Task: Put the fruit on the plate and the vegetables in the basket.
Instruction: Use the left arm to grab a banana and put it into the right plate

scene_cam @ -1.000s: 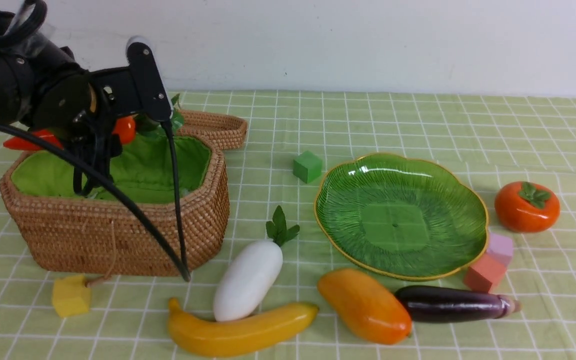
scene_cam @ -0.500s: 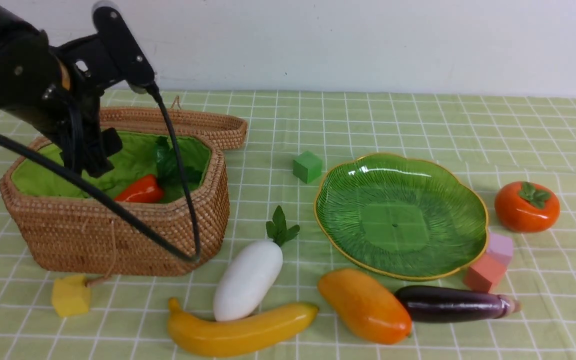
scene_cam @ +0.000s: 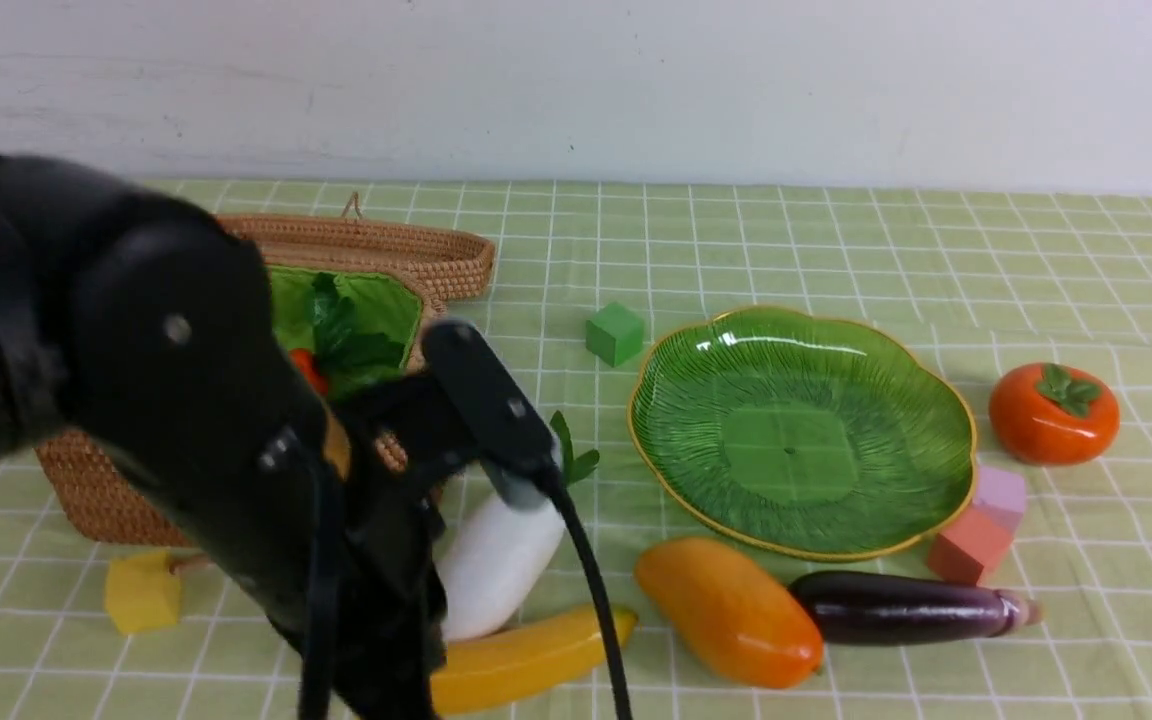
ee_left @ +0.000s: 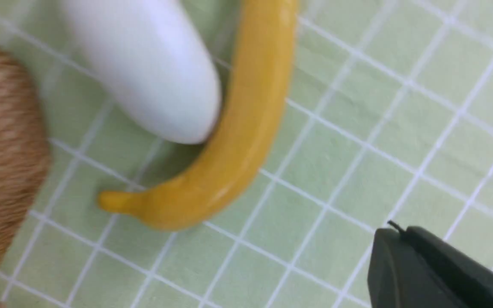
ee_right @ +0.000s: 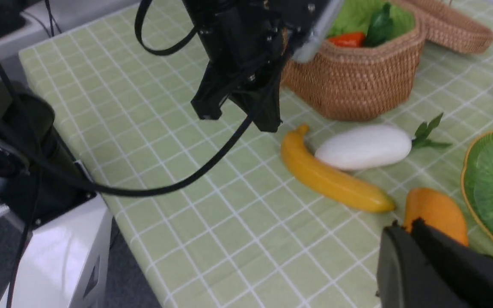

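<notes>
Worktop (scene_cam: 836,240): covered with a pale green checked cloth that carries everything.
My left arm (scene_cam: 136,380): big, black and blurred in the front view, hiding much of the basket.
Basket (ee_right: 357,85): on my left side and open, with its woven lid (scene_cam: 416,255) lying behind it.
Plate (scene_cam: 896,380): right of centre, nothing on it.
Radish (scene_cam: 496,560): on the cloth in front of the basket, its blunt end touching the banana's inner curve.
Banana (scene_cam: 526,655): nearest me, on the cloth.
Mango (scene_cam: 731,612): in front of the plate, just beside the eggplant (scene_cam: 896,608).
Persimmon (scene_cam: 1051,415): right of the plate, apart from it.
Carrot (ee_right: 347,39): lying inside the basket on the green lining.
Foam cubes: green (scene_cam: 615,333) behind the plate, yellow (scene_cam: 141,592) by the basket, red (scene_cam: 968,545) and pink (scene_cam: 1001,495) at the plate's right edge.
My left pincer (ee_left: 396,244): closed and empty, above the cloth near the banana.
My right pincer (ee_right: 405,239): closed, holding nothing, high above the worktop.
</notes>
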You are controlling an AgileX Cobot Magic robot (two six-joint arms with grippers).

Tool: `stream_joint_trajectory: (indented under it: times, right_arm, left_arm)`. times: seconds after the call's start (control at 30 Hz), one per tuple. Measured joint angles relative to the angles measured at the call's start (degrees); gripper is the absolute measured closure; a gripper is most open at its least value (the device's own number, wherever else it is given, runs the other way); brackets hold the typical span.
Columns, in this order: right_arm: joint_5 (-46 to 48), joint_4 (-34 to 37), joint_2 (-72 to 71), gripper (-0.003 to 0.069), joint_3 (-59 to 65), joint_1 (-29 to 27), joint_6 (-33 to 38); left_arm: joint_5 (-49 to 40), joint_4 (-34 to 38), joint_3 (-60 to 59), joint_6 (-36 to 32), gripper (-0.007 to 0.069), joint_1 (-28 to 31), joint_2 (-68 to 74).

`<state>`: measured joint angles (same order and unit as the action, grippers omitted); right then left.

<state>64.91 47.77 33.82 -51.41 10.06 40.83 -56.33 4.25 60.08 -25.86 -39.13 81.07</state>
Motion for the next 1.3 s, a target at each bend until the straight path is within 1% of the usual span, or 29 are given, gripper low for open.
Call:
stream_joint_trajectory:
  times: [0.07, 0.1, 0.13, 0.17, 0.23, 0.27, 0.3, 0.33, 0.37, 0.4, 0.43, 0.53, 0.6, 0.63, 1.03, 1.1, 1.3]
  right_arm:
    - [0.93, -0.34, 0.00, 0.0626, 0.00, 0.00, -0.33]
    - [1.07, -0.39, 0.00, 0.0626, 0.00, 0.00, -0.45]
    - [1.16, -0.41, 0.00, 0.0626, 0.00, 0.00, -0.46]
    - [1.35, -0.41, 0.00, 0.0626, 0.00, 0.00, -0.50]
    - [1.59, -0.41, 0.00, 0.0626, 0.00, 0.00, -0.50]
    - [1.59, -0.41, 0.00, 0.0626, 0.00, 0.00, -0.50]
    - [1.64, -0.41, 0.00, 0.0626, 0.00, 0.00, -0.56]
    - [1.64, -0.47, 0.00, 0.0626, 0.00, 0.00, -0.56]
    - [1.66, -0.46, 0.00, 0.0626, 0.00, 0.00, -0.56]
    - [1.89, -0.46, 0.00, 0.0626, 0.00, 0.00, -0.56]
    - [2.14, -0.46, 0.00, 0.0626, 0.00, 0.00, -0.56]
    - [2.59, -0.53, 0.00, 0.0626, 0.00, 0.00, -0.61]
    - [2.73, -0.53, 0.00, 0.0626, 0.00, 0.00, -0.61]
    - [3.08, -0.53, 0.00, 0.0626, 0.00, 0.00, -0.61]
    - [4.48, -0.60, 0.00, 0.0626, -0.02, 0.00, -0.61]
    - [4.70, -0.60, 0.00, 0.0626, -0.07, 0.00, -0.62]
    - [5.42, -0.60, 0.00, 0.0626, -0.09, 0.00, -0.67]
  left_arm:
    - [0.22, -2.86, -1.19, -0.11, 0.0575, -1.39, 2.09]
    - [0.51, -4.25, -1.61, -0.11, 0.0535, -1.62, 3.28]
    - [0.62, -4.67, -1.68, -0.11, 0.0517, -1.62, 3.51]
    - [1.43, -6.23, -1.88, -0.11, 0.0442, -1.62, 5.01]
    - [3.79, -8.19, -1.99, -0.11, 0.0325, -1.45, 6.77]
    - [4.06, -8.32, -1.99, -0.11, 0.0313, -1.45, 6.93]
    - [6.20, -9.27, -1.99, -0.11, 0.0238, -1.12, 8.15]
    - [7.65, -9.76, -1.99, -0.11, 0.0183, -0.98, 8.77]
    - [7.89, -10.01, -1.99, -0.11, 0.0168, -0.91, 8.90]
    - [9.21, -11.22, -1.99, -0.11, 0.0127, -0.84, 9.80]
    - [9.99, -12.18, -1.99, -0.11, 0.0112, -0.76, 10.50]
    - [11.47, -15.52, -1.99, -0.11, 0.0099, -0.65, 12.52]
    - [11.63, -16.86, -1.99, -0.11, 0.0106, -0.63, 13.37]
    - [11.75, -17.53, -1.99, -0.11, 0.0121, -0.57, 14.40]
    - [13.19, -19.01, -1.13, -0.11, 0.0270, -0.55, 20.01]
    - [13.05, -19.06, -0.95, -0.11, 0.0282, -0.55, 20.21]
    - [11.55, -19.06, -0.65, -0.11, 0.0283, -0.55, 19.99]
